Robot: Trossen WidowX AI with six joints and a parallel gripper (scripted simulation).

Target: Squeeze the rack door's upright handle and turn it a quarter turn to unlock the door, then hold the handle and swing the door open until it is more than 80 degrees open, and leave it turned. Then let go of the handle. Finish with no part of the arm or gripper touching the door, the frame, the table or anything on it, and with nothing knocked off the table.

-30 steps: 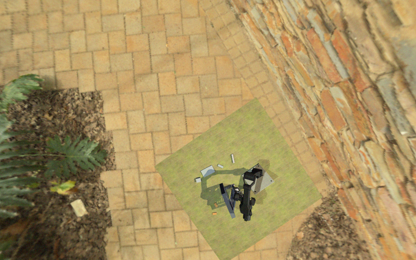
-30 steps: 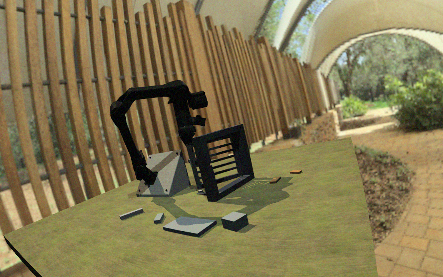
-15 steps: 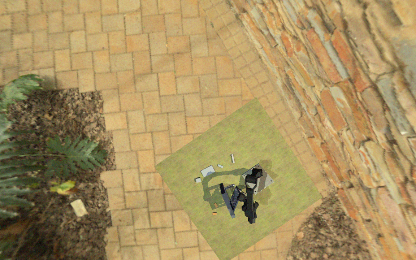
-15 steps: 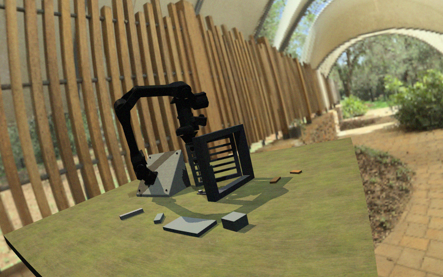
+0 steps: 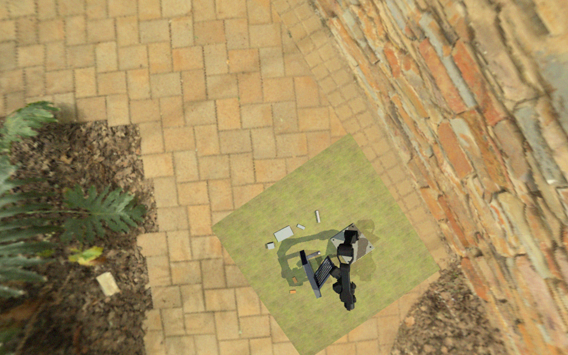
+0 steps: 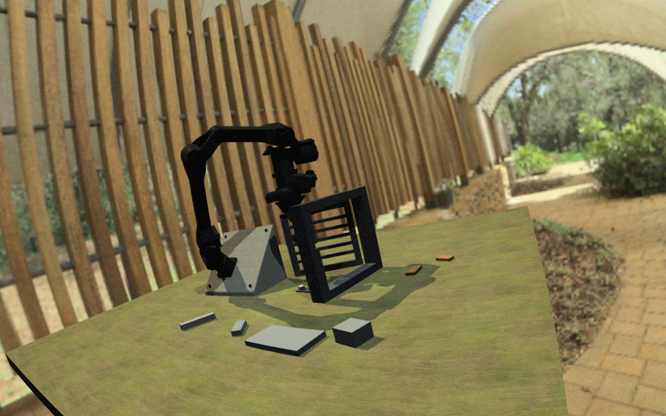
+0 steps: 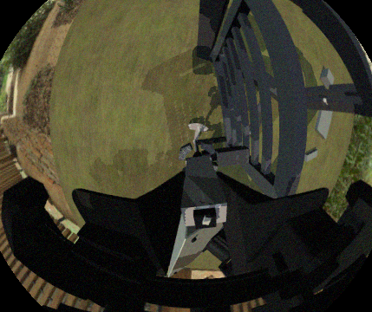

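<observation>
The dark barred door [image 5: 324,271] [image 6: 355,237] [image 7: 291,108] stands swung out from its upright dark frame [image 5: 310,273] [image 6: 304,253] [image 7: 368,87], at roughly half of a right angle, on the side toward the arm. My gripper [image 5: 334,270] [image 6: 286,209] points down at the door's free side and is shut on the handle. The grey upright handle [image 7: 204,186] stands between my two black fingers in the wrist view. The fingers mostly hide it in the top and exterior views, and its exact turn relative to the door is hard to read.
The grey wedge base [image 5: 338,240] [image 6: 242,258] stands close to the door's open side. A flat slab [image 5: 283,233] [image 6: 284,338], a block [image 5: 270,245] [image 6: 353,331] and two small bars lie in front of the frame. Two orange pieces [image 5: 292,291] [image 6: 444,257] [image 6: 413,270] lie behind it.
</observation>
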